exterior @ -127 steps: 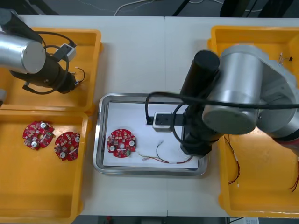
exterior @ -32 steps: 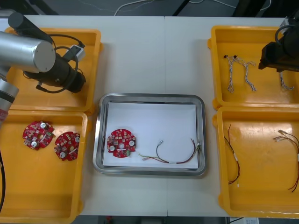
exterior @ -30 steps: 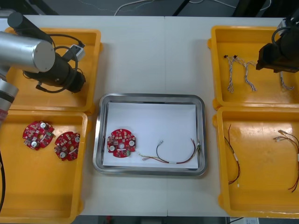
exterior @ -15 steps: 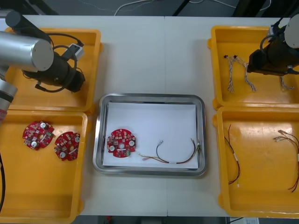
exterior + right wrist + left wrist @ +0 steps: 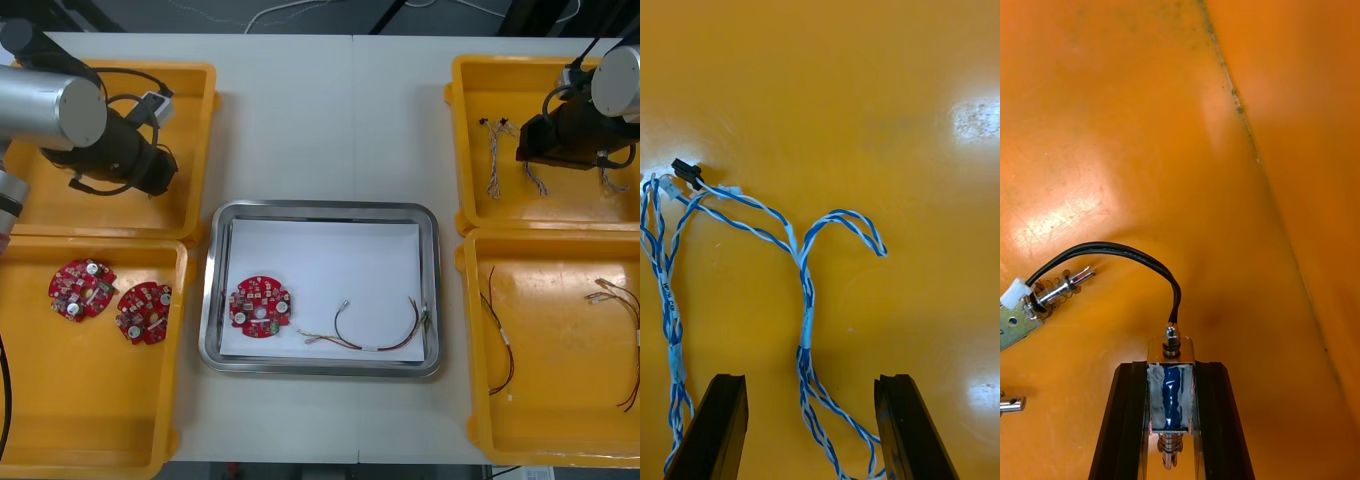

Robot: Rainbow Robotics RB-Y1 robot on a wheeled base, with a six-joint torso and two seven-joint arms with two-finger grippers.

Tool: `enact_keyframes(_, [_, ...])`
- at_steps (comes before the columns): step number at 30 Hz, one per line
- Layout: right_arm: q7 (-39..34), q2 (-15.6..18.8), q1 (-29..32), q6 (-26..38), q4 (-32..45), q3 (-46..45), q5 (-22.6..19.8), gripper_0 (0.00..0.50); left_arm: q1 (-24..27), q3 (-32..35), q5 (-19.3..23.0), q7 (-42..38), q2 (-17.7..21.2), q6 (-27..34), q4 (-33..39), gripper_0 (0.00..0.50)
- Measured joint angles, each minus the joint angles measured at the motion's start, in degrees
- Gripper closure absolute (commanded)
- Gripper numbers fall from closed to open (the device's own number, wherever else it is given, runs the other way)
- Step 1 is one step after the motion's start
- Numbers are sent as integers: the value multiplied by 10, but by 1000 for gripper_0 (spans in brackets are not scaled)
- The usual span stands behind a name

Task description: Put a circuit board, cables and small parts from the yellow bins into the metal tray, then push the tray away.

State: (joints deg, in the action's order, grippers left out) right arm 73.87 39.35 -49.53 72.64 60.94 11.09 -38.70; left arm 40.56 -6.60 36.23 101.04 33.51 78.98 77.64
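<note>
Currently the left jaws, over the yellow bin left of the metal tray and beyond it, are clamped on a small metal part with a blue body. A black cable arcs from that part's top toward another small part lying on the bin floor. Right of the tray and beyond it, the right jaws stand released low over a second yellow bin. A twisted blue and white cable lies on that bin's floor between them, apart from both. Inside the tray, on its white lining, a round red circuit board lies at the left and thin cables at the right. Two more circuit boards lie in a third bin directly left of the tray.
</note>
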Motion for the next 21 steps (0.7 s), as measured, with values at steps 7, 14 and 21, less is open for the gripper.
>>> enact_keyframes(7, [31, -8, 0, -17, -21, 1, 0, 0, 0, 5, 0, 0, 1, 2, 0, 500])
enact_keyframes(14, [32, -12, 0, -38, -36, 8, 0, 0, 0, 12, 0, 0, 3, 20, 10, 500])
enact_keyframes(21, [32, -18, -2, -60, -51, 13, 2, 0, -2, 25, 1, 0, 3, 32, 32, 500])
